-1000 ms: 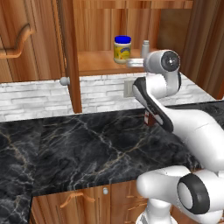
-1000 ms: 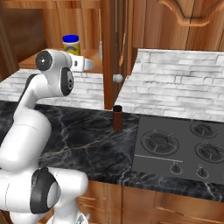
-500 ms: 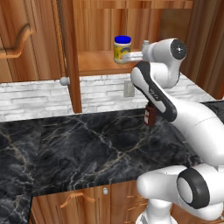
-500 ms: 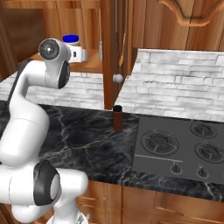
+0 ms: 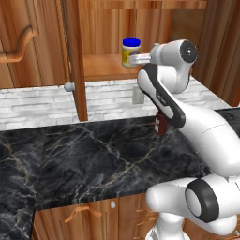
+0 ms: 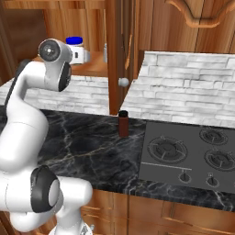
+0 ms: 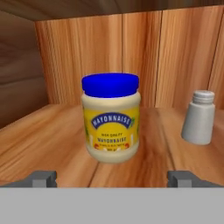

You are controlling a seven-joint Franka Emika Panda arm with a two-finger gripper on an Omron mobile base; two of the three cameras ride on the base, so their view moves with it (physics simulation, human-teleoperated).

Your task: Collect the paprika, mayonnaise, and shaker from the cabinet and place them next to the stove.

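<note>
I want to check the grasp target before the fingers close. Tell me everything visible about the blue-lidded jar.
The squat round mayonnaise jar has a blue lid, a pale creamy body and a yellow label reading MAYONNAISE. It stands upright on the wooden cabinet shelf, untouched, ahead of the open gripper and apart from the small grey-white shaker.

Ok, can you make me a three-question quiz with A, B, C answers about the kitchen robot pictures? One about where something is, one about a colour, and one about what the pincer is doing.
1. Where is the paprika?
A. On the cabinet shelf
B. On the counter beside the stove
C. In the pincer

2. What colour is the mayonnaise lid?
A. Red
B. Green
C. Blue

3. How is the pincer?
A. Open, in front of the mayonnaise
B. Shut on the shaker
C. Shut on the paprika

Answers:
1 B: the paprika stands on the counter left of the stove.
2 C: the mayonnaise has a blue lid.
3 A: the pincer has fingertips spread wide, the jar between and beyond them; the shaker stands untouched on the cabinet shelf.
</note>
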